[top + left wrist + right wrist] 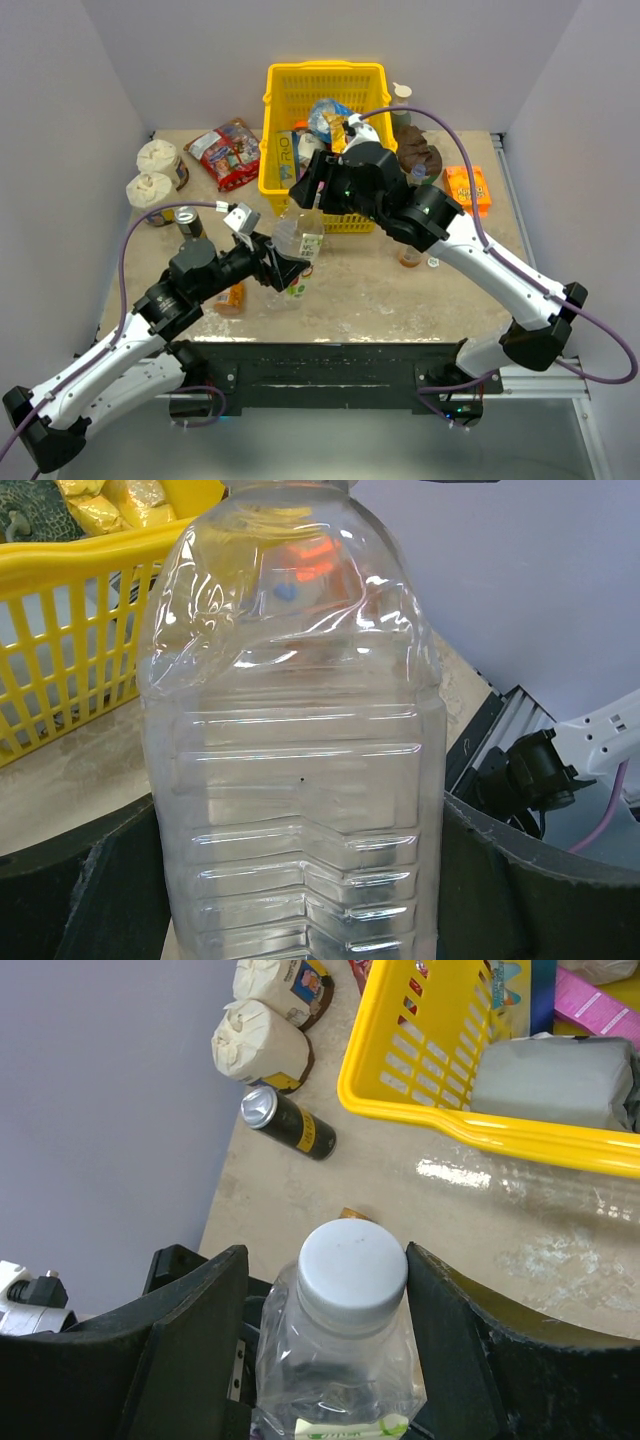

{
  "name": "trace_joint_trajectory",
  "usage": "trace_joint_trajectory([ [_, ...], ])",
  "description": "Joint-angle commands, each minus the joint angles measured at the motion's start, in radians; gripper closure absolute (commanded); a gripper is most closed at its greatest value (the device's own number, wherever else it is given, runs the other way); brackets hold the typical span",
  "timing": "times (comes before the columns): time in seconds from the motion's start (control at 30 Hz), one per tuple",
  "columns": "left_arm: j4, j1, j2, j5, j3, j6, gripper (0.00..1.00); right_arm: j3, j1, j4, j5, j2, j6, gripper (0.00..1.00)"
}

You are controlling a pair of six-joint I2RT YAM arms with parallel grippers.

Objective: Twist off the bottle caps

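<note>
A clear bottle (298, 243) is held up in the air in front of the basket, with a green-and-white label low on it. My left gripper (281, 266) is shut on the bottle's ribbed body (300, 780), and both dark fingers (80, 890) press its sides. The white cap (352, 1265) sits on the bottle's neck. My right gripper (325, 1290) hangs over it from above, open around the cap. Its right finger (450, 1320) touches the cap's edge, while a gap shows at the left finger (200, 1330). In the top view the right gripper (312, 192) hides the cap.
The yellow basket (325, 72) full of packets stands just behind the bottle. A dark can (290, 1123) and two crinkled white tubs (157, 157) lie at the left. A small orange bottle (232, 297) lies by my left arm; an orange packet (467, 187) is at the right.
</note>
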Motion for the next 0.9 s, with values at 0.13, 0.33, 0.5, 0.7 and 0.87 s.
trace_joint_trajectory([
  [0.13, 0.087, -0.023, 0.003, 0.016, 0.002, 0.025, 0.75, 0.04, 0.005, 0.027, -0.001, 0.006, -0.01, 0.37],
  [0.33, 0.091, -0.024, 0.006, 0.019, 0.006, 0.017, 0.75, 0.012, 0.005, 0.044, 0.001, -0.005, -0.018, 0.52],
  [0.5, 0.177, -0.024, -0.006, 0.057, -0.023, -0.019, 0.75, -0.02, -0.008, 0.077, -0.019, -0.03, -0.078, 0.62],
  [0.7, 0.254, -0.023, 0.006, 0.172, -0.037, -0.029, 0.74, -0.152, -0.129, 0.229, -0.289, -0.117, -0.168, 0.7],
  [0.87, 0.304, 0.003, -0.004, 0.27, -0.063, -0.047, 0.75, -0.197, -0.236, 0.272, -0.516, -0.158, -0.286, 0.7],
])
